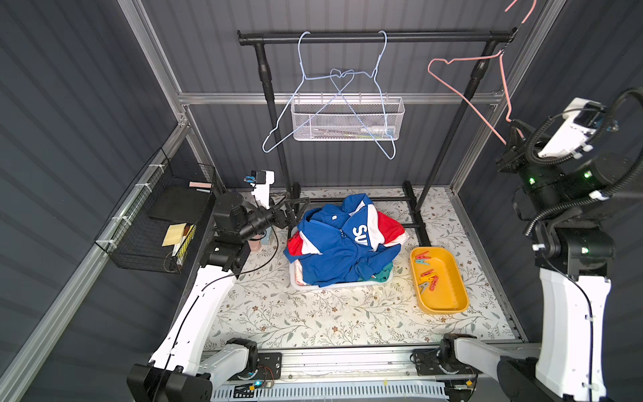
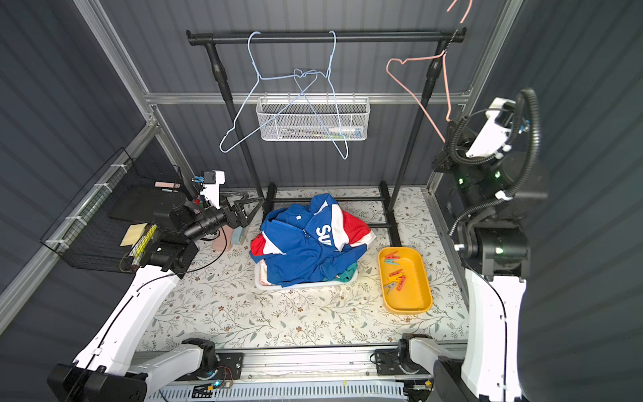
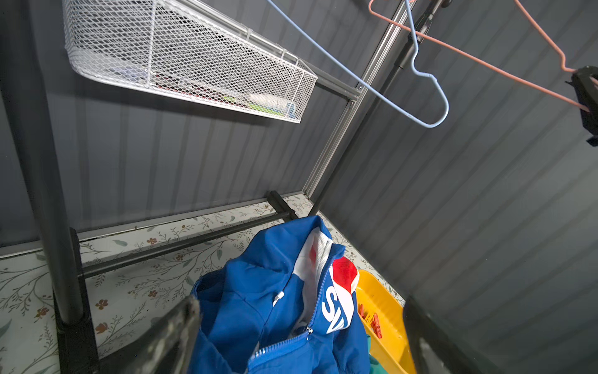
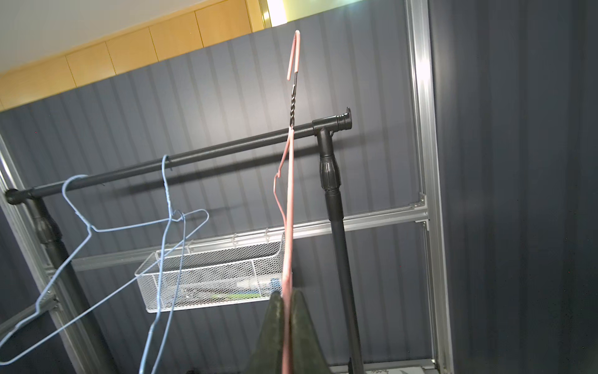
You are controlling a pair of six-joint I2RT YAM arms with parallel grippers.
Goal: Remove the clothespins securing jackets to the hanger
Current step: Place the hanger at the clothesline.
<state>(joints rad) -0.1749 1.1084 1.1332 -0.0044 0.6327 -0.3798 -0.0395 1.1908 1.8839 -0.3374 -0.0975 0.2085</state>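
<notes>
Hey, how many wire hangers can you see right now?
3. A blue hanger and a second blue hanger hang crossed on the black rail. The pink hanger is pinched in the right gripper by the rail's end, unhooked. None seems hidden.

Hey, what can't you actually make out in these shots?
- Whatever lies under the blue jacket: in both top views it covers the pile; only a teal corner and a pale pinkish edge show.
- Mesh basket contents: every view, too small and blurred behind the mesh.
- Clothespins count: top views, small and overlapping in the yellow tray.
</notes>
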